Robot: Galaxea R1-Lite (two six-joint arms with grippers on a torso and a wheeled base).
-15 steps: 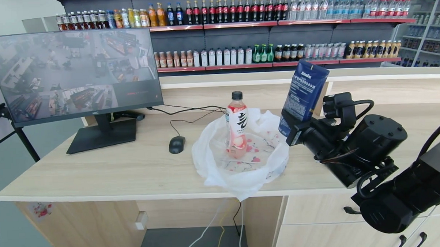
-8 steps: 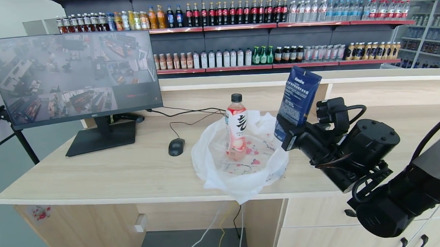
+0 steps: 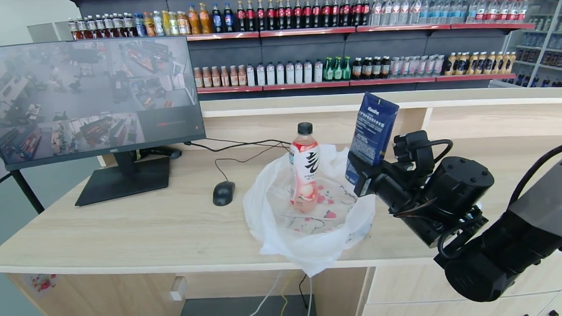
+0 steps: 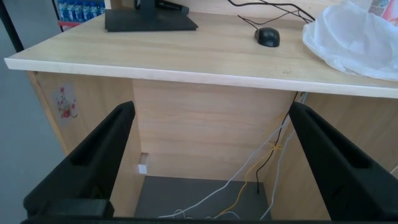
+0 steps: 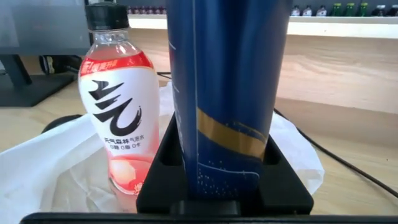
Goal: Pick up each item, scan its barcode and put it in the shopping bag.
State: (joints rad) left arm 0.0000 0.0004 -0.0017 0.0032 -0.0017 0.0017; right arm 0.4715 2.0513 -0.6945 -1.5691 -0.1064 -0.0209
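My right gripper is shut on the lower end of a dark blue pouch, which stands upright over the right rim of the white shopping bag. The blue pouch rises between the jaws in the right wrist view. A pink drink bottle with a black cap stands upright inside the bag, just left of the pouch; the same bottle is close beside the pouch. My left gripper is open, low in front of the counter, with nothing between its fingers.
A monitor on a black stand sits at the counter's left, with a black mouse and its cable between it and the bag. A raised ledge runs behind, with drink shelves beyond. Cables hang under the counter.
My right gripper has carried the blue pouch left and lower, closer to the bag and the bottle. The head view has shifted a little too.
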